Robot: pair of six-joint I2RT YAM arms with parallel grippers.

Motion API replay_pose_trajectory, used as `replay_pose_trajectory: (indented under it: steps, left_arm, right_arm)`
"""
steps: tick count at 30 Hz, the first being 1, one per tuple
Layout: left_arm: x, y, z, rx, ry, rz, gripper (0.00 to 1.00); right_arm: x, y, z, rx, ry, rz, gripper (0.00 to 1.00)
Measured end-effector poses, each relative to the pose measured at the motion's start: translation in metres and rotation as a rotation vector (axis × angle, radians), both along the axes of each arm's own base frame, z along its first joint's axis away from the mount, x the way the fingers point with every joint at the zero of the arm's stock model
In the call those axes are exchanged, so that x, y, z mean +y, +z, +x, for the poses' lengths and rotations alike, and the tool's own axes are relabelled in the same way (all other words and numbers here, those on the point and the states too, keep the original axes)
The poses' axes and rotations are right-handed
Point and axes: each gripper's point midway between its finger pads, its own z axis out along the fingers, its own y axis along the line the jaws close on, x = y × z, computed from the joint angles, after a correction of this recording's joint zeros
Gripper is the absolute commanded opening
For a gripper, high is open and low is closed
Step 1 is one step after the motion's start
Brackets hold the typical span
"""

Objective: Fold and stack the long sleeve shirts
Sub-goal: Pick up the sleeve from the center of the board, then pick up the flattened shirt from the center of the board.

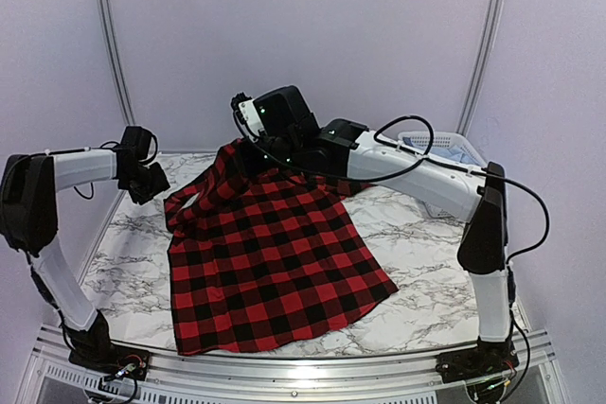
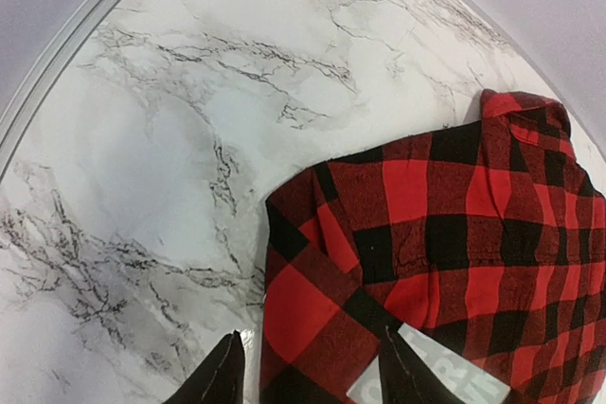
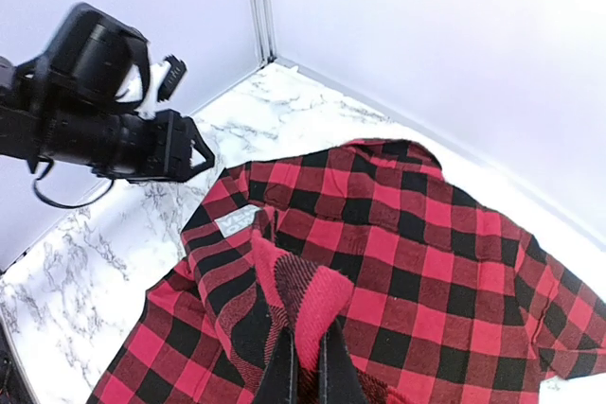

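Note:
One of the long sleeve shirts, in red-and-black check (image 1: 275, 262), lies spread across the marble table (image 1: 426, 272). My right gripper (image 1: 248, 144) is at the shirt's far edge. In the right wrist view it (image 3: 308, 366) is shut on a raised fold of the checked cloth (image 3: 417, 234), held above the table. My left gripper (image 1: 156, 184) hovers at the shirt's far left corner. In the left wrist view it (image 2: 312, 380) is open, its fingers straddling the shirt's edge (image 2: 445, 205) beside a white label (image 2: 431, 380). The right wrist view also shows the left gripper (image 3: 194, 153).
A white lattice basket (image 1: 445, 144) stands at the back right, partly hidden by the right arm. Pale walls and a metal rail (image 2: 57, 54) close in the table's far and left sides. Bare marble shows left of the shirt (image 2: 142, 158).

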Motion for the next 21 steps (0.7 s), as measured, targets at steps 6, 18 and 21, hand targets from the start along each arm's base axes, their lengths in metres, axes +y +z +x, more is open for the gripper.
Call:
replay_pose_trajectory:
  steps: [6,18,21]
  left_arm:
    - [-0.002,-0.025,0.013,0.053,0.014,-0.009,0.47]
    - [-0.023,-0.013,-0.089,0.02,-0.04,-0.048,0.49]
    - [-0.049,-0.019,-0.13,0.023,-0.1,-0.077,0.48]
  right_arm:
    - [-0.004,0.002,0.007,-0.049,-0.014,-0.036,0.0]
    - [-0.041,0.036,0.085,-0.149,-0.121,0.014,0.0]
    - [-0.045,0.037,0.097,-0.177,-0.125,0.02,0.0]
